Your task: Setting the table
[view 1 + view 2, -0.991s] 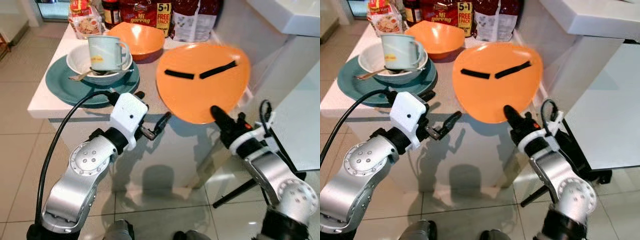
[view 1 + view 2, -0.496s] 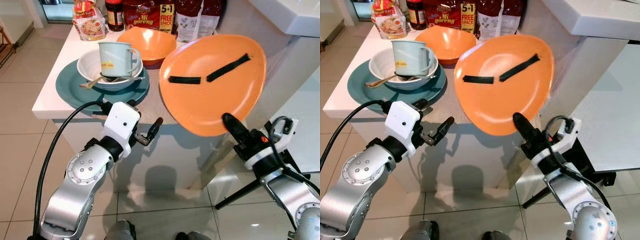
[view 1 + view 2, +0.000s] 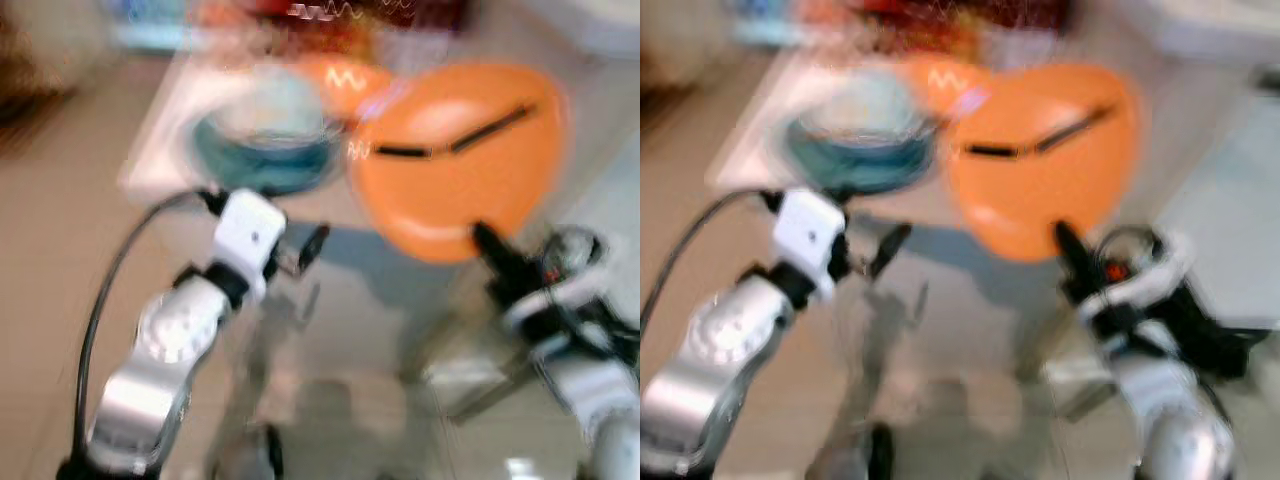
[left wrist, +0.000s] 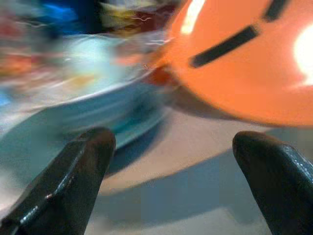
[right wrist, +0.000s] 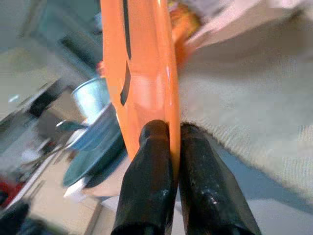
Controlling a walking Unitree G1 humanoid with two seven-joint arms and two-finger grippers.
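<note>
Right hand [image 5: 173, 147] pinches closed; left hand [image 4: 171, 161] hovers, fingers spread.

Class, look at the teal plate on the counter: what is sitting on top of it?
On the teal plate sits a pale bowl; blur hides whatever is inside it. The right gripper holds the orange plate up beside it, not on it.

No text, label, brand or number can be read: the head views are smeared by motion blur, and the red and dark packets [image 3: 370, 12] at the far edge of the white counter [image 3: 160, 140] show only streaks of white and yellow where print would be. The round orange plastic plate [image 3: 455, 160] on the right bears two black strips, which are plain marks, not letters
</note>
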